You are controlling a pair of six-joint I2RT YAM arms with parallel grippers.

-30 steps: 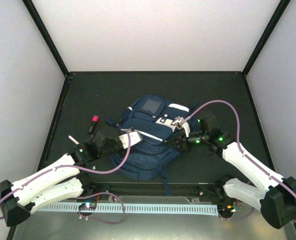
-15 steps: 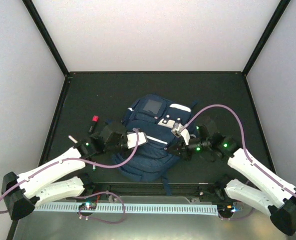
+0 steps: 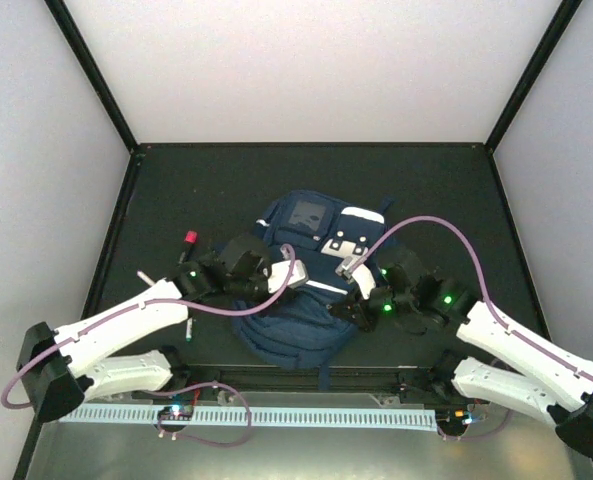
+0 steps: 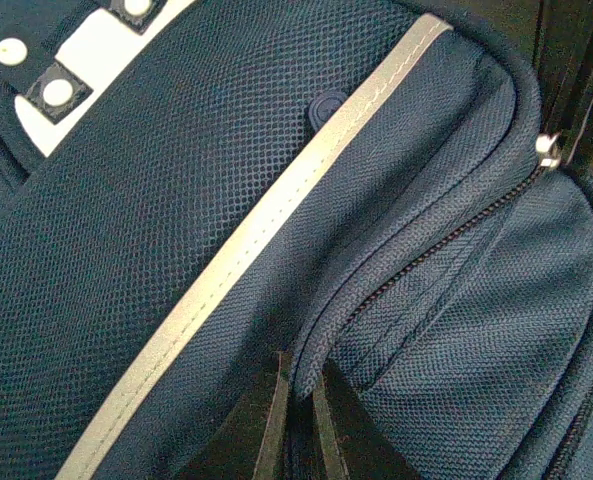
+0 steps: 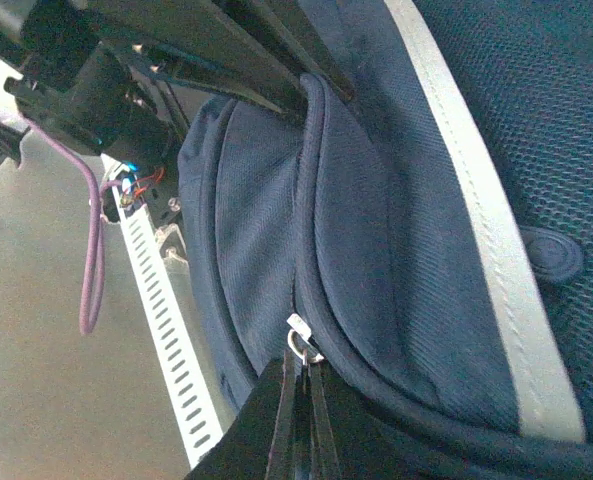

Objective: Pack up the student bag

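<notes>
My right fingers have just snapped shut and now pinch the zipper pull of the student bag. My left fingers, closed as before, clamp the bag's fabric beside the zip. The bag lies on the surface, beneath and between both. I judge the zip ready to be drawn open.

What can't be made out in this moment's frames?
- Top view: red-capped item left of the backpack, too small to identify.
- All views: the backpack's inside, covered by its fabric.
- Left wrist view: left pincer, cut off by the bottom edge.
- Right wrist view: how much of the zipper pull the right pincer holds; its tips cover it.
</notes>
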